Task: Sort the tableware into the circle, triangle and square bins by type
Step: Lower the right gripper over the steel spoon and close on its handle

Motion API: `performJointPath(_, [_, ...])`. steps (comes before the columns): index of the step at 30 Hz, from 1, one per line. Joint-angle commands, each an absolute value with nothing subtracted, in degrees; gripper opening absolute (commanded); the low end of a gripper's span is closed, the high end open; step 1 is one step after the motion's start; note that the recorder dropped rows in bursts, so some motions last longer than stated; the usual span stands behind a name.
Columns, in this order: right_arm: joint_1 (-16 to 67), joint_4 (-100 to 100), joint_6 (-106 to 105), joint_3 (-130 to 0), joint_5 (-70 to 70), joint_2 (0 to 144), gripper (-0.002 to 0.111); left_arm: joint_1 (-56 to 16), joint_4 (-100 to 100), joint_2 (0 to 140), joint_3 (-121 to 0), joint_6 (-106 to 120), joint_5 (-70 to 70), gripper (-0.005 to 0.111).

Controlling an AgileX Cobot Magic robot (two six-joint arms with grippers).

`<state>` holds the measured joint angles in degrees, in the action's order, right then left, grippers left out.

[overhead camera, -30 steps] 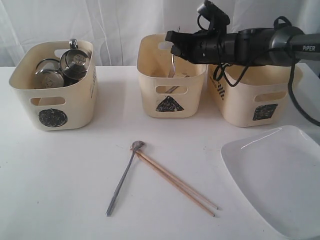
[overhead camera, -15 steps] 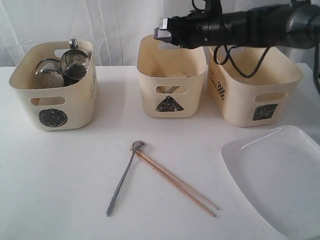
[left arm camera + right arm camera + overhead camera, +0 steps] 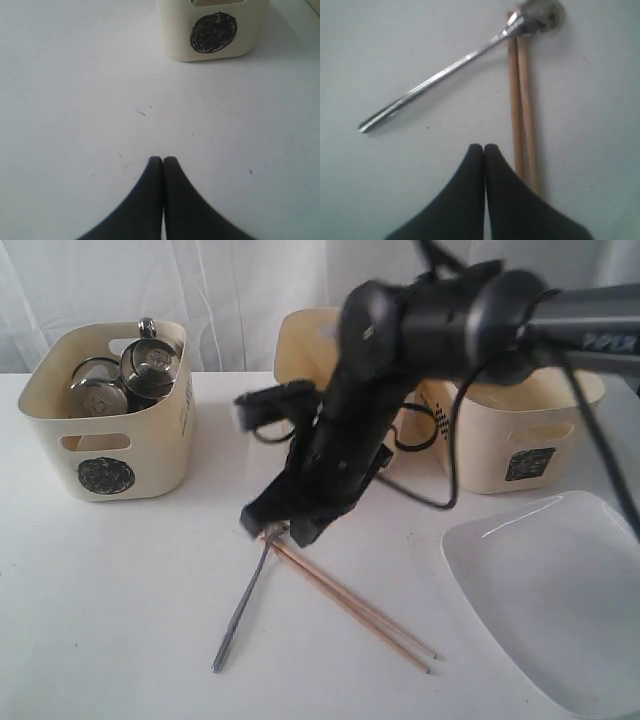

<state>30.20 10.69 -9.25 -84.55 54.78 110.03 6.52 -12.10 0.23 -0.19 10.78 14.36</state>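
A steel spoon (image 3: 243, 605) lies on the white table, its head against the ends of two wooden chopsticks (image 3: 350, 605). My right gripper (image 3: 283, 527) hangs low just over that spot, shut and holding nothing. In the right wrist view the gripper (image 3: 483, 147) is beside the chopsticks (image 3: 521, 100), with the spoon (image 3: 445, 75) beyond. The large white plate (image 3: 560, 600) sits at the front right. The circle bin (image 3: 105, 455) holds steel mugs (image 3: 150, 365). My arm hides much of the triangle bin (image 3: 300, 345). The square bin (image 3: 520, 435) stands on the right. My left gripper (image 3: 163, 160) is shut and empty over bare table.
The right arm (image 3: 450, 325) and its cables stretch across in front of the triangle and square bins. In the left wrist view the circle bin (image 3: 215, 30) stands well ahead of the gripper. A white curtain hangs behind the table.
The right arm has swung from above the triangle bin down and forward to the table, ending low over the spoon's head and the chopstick ends. Spoon, chopsticks and plate have not moved.
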Motion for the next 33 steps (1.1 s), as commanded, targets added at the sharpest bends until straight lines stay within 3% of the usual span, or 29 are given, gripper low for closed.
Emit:
performJointPath(1, [40.6, -15.9, 16.7, -83.2, 49.5, 109.8, 0.000, 6.7, -12.6, 0.0, 0.0, 10.4, 14.5, 0.000])
performJointPath(6, [43.0, -14.8, 22.5, -83.2, 41.1, 111.4, 0.005, 6.7, -12.6, 0.0, 0.0, 10.4, 14.5, 0.000])
performJointPath(12, [41.2, -9.0, 24.4, -83.8, 40.7, 114.7, 0.050, 6.7, -12.6, 0.0, 0.0, 10.4, 14.5, 0.000])
performJointPath(14, [40.6, -9.0, 27.7, -84.4, 39.5, 116.1, 0.058, 6.7, -12.6, 0.0, 0.0, 10.4, 14.5, 0.000])
performJointPath(26, [37.0, -9.3, 32.1, -89.2, 36.4, 124.2, 0.058, 6.7, -12.6, 0.0, 0.0, 10.4, 14.5, 0.000])
performJointPath(33, [37.0, -9.3, 32.1, -89.4, 33.1, 125.4, 0.041, 6.7, -12.6, 0.0, 0.0, 10.4, 14.5, 0.000])
